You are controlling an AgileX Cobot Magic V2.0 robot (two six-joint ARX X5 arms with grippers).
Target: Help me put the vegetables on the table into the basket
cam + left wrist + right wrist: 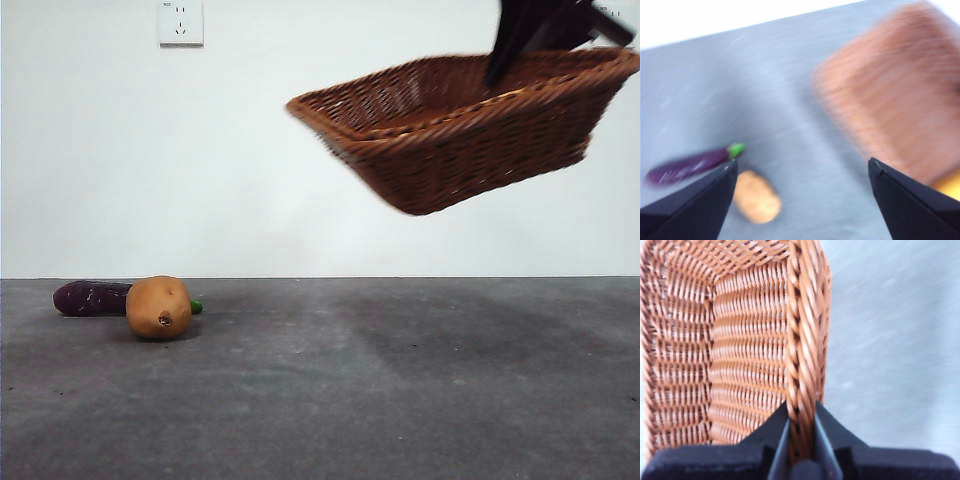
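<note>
The right gripper [801, 432] had its fingers [776, 432] clamped on the braided rim of the basket [455, 135], which hung tilted in the air above the table [400, 400]. The left gripper [802, 172] hovered with fingers spread wide above the potato [159, 307] and eggplant [90, 297], both lying together on the table.

Dark grey table [400, 400] carries the tan potato [159, 306] and, just behind it and apparently touching, the purple eggplant [92, 297] lying lengthwise.
</note>
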